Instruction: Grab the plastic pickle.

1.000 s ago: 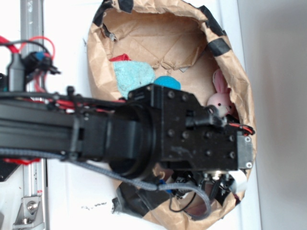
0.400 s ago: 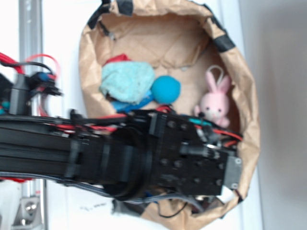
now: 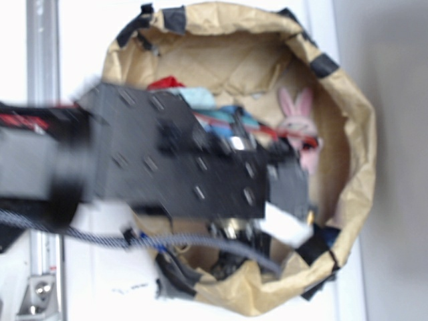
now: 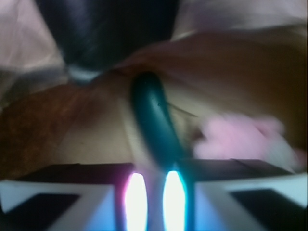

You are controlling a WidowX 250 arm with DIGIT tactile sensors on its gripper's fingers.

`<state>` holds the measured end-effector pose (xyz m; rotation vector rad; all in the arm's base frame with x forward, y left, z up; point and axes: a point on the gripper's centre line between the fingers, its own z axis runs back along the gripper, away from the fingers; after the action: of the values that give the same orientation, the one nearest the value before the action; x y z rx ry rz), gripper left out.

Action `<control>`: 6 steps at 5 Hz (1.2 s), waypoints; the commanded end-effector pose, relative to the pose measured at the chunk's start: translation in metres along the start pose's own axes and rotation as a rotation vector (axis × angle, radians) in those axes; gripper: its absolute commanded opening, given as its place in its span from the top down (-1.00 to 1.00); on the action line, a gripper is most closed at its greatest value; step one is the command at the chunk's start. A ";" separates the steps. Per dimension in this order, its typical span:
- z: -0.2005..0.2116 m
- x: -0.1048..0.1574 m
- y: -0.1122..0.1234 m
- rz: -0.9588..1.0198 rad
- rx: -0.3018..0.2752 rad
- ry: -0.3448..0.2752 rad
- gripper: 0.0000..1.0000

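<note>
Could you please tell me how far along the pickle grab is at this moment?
Done: the arm has reached into the brown paper bag. In hand: the wrist view shows the glossy dark teal plastic pickle running down behind the right tip of the claw; the tips look nearly closed, but whether they grip the pickle is unclear. Left: making sure of the grip and lifting it clear of the pink plush bunny.

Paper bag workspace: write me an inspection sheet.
Surface: crumpled brown paper bag with black tape patches, lying on a white table.
Job's thing: glossy dark teal oblong plastic pickle, its end behind the right claw fingertip.
Clutter: pink plush bunny; light blue cloth, mostly hidden.
Claw: narrow gap between the tips; grip unclear, image blurred.
Cables: braided grey cable under the arm.
Surroundings: metal rail at left.
</note>
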<state>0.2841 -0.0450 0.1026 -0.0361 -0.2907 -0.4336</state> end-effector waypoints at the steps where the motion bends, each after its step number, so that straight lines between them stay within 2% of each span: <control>1: 0.038 0.000 0.019 0.071 -0.032 -0.095 0.02; 2: 0.019 0.003 0.015 -0.052 -0.052 -0.072 -1.00; 3: -0.010 0.011 0.004 -0.142 -0.018 -0.027 -1.00; 5: -0.050 0.026 -0.046 -0.407 -0.089 0.023 -1.00; 6: -0.065 0.027 -0.059 -0.479 -0.175 0.056 -1.00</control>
<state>0.3027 -0.0953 0.0330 -0.1338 -0.1517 -0.8657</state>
